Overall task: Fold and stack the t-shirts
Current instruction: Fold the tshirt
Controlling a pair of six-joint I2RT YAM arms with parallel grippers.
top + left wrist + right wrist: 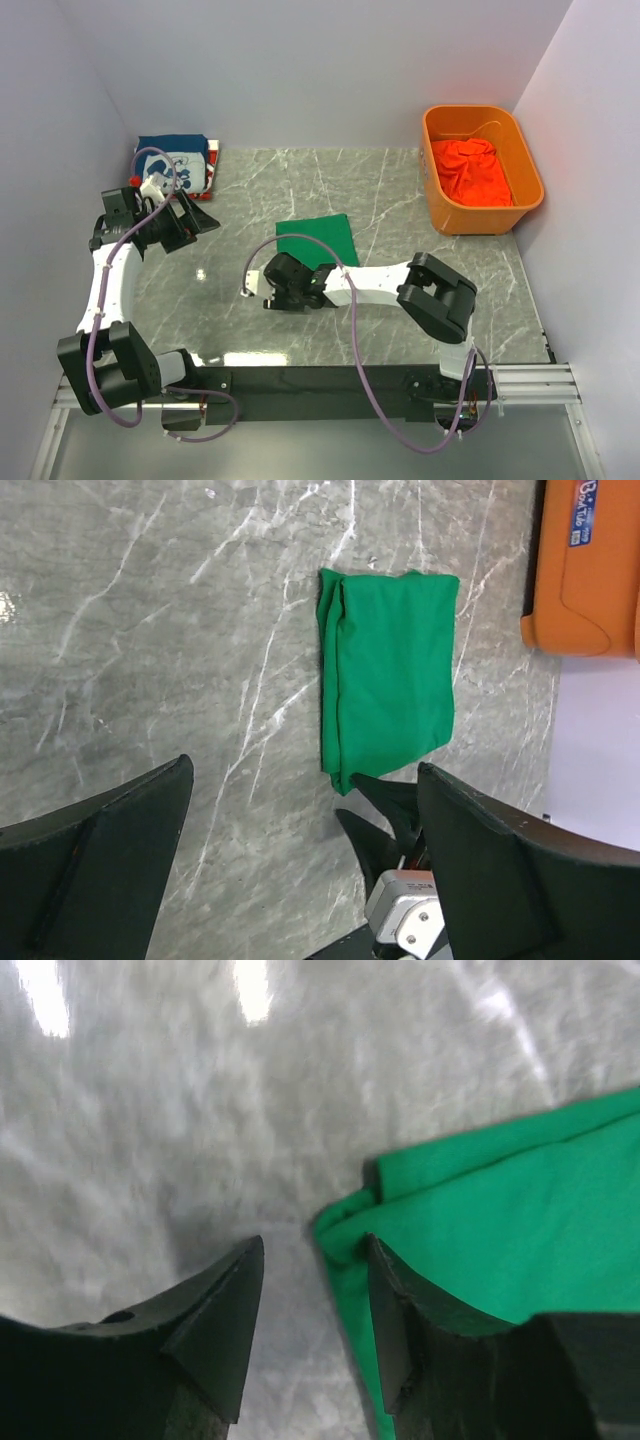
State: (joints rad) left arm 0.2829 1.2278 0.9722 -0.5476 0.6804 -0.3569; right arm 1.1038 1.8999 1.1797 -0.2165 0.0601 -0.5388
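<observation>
**A:** What's in the bin?

**B:** The bin (480, 218) is rigid orange plastic with rounded corners, at the upper right. A crumpled orange-red tee (472, 172) is heaped inside it.

**A:** And the other shirts?

**B:** The green tee (316, 241) is plain smooth cloth folded into a neat rectangle. It lies flat mid-frame on the table (420, 270), which is grey stone with white veins. The blue tee (175, 163), with white print, sits folded in the upper left corner.

**A:** The grippers?

**B:** The left gripper (200, 218), at the left, has its fingers spread wide and holds nothing. The right gripper (310, 1245) hangs low at the green tee's lower-left corner, fingers slightly apart with nothing clamped. One finger overlaps the cloth, though I can't tell if it touches.
</observation>
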